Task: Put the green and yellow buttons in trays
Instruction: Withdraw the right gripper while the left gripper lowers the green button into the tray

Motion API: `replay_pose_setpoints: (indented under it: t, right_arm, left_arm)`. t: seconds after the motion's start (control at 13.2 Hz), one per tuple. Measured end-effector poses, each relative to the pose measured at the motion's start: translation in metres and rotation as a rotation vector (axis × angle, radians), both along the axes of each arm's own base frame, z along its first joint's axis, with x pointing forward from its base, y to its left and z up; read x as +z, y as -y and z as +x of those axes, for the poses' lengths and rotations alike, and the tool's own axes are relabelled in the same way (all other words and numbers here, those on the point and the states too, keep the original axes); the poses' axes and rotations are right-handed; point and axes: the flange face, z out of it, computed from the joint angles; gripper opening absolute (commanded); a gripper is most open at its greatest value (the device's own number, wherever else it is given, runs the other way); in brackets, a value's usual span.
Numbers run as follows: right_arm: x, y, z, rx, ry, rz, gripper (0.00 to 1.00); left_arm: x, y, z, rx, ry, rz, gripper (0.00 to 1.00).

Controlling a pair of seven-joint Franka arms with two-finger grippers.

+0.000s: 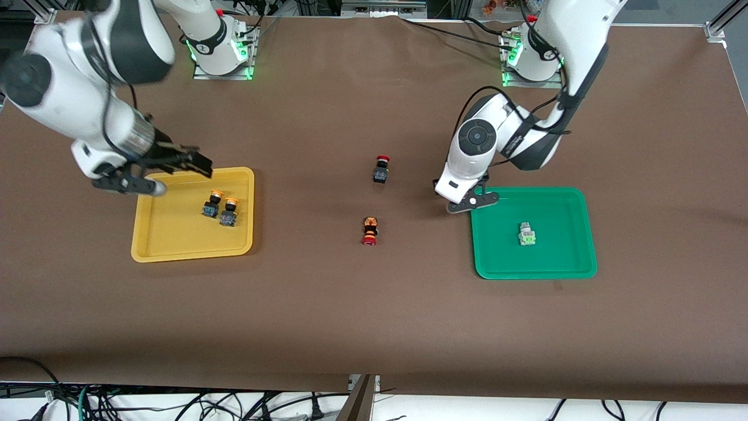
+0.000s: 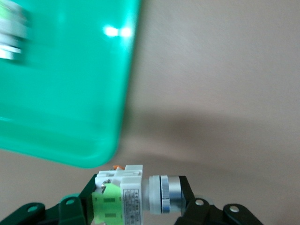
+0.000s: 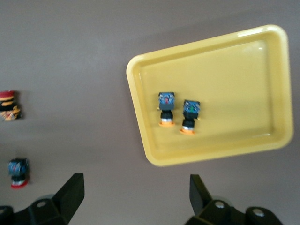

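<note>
Over the green tray's (image 1: pixel 578 234) corner, my left pincer (image 2: pixel 140 206) grips a grey-and-green button (image 2: pixel 126 194); my right pincer (image 3: pixel 133 197) hangs wide above the yellow tray (image 3: pixel 140 93).

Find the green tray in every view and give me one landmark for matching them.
Front view: the green tray lies toward the left arm's end of the table, one green button in it, the left gripper over its corner.
Left wrist view: the tray's corner fills much of the picture, above the held green button.
Right wrist view: not in it.
Shared landmark: the tray's rounded corner under the left gripper.
</note>
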Motion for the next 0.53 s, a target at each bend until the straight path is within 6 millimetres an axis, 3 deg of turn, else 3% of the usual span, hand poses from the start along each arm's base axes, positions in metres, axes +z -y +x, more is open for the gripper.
replay_pose_setpoints:
  t: [0.15,0.23,0.38,0.53]
  right_arm:
    - [0.037,0.008,-0.016,0.029,-0.004,-0.004,0.99]
    - [0.058,0.012,-0.019,0.034,-0.005,-0.010,0.99]
    - [0.095,0.017,-0.020,0.048,0.006,-0.029,0.99]
    - [0.111,0.022,-0.018,0.061,0.017,-0.045,1.00]
  left_arm:
    - [0.045,-0.025,0.024,-0.051,-0.062,0.050,0.20]
    - [0.052,-0.052,0.039,-0.081,-0.077,0.038,0.21]
    - [0.042,-0.124,0.071,-0.132,-0.091,-0.014,0.21]
    - [0.019,-0.180,0.089,-0.174,-0.105,-0.061,0.21]
